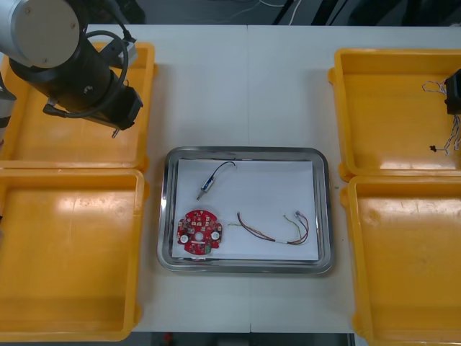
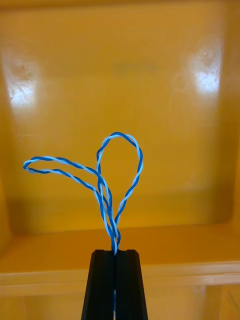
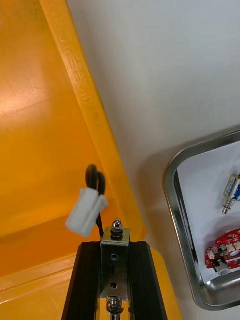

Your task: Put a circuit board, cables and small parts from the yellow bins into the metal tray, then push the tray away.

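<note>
Open table [image 1: 245, 94], left gripper's [image 3: 115, 244] metal part [image 3: 115, 260] by bin rim [image 3: 87, 107], right gripper's [image 2: 115, 252] cable [image 2: 115, 236]

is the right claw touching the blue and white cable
Touching. The right wrist view shows the right claw shut on the blue and white cable, strands pinched between its fingers, over a yellow bin.

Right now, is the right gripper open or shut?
Shut on the blue-white cable: the right gripper pinches its strands above a yellow bin. Left gripper grips a small metal part by another bin.
</note>
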Robot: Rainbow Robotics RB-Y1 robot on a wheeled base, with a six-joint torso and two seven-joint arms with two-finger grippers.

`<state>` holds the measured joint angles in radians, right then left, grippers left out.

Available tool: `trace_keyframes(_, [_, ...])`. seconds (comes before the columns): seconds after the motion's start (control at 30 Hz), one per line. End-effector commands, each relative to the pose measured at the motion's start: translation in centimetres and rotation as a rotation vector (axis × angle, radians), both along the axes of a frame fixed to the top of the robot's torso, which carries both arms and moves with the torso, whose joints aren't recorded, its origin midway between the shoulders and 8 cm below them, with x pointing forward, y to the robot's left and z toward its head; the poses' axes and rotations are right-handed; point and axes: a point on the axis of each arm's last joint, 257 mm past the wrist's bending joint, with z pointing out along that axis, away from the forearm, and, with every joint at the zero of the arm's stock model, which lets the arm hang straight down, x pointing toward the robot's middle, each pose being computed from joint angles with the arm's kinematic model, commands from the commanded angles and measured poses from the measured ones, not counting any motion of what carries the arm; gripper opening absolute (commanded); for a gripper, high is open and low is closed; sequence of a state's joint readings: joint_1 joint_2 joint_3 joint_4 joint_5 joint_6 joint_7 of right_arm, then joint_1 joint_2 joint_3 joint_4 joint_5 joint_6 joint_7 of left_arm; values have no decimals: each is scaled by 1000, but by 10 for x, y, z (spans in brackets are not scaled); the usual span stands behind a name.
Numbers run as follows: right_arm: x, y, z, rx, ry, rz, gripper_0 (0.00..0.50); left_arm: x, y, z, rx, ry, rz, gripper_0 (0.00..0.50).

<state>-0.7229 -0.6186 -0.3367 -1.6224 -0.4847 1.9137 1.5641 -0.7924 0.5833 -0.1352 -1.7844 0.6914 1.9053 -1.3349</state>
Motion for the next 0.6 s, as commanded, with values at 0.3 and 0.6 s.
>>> trace_keyframes(0.3, [-37, 35, 21, -116, -100, 282, 0, -1, 15, 13, -16, -27, 48, 1])
trace_keyframes(0.6, [-69, 97, 16, -244, -95, 569, 0, -1, 15, 13, -16, -25, 49, 1])
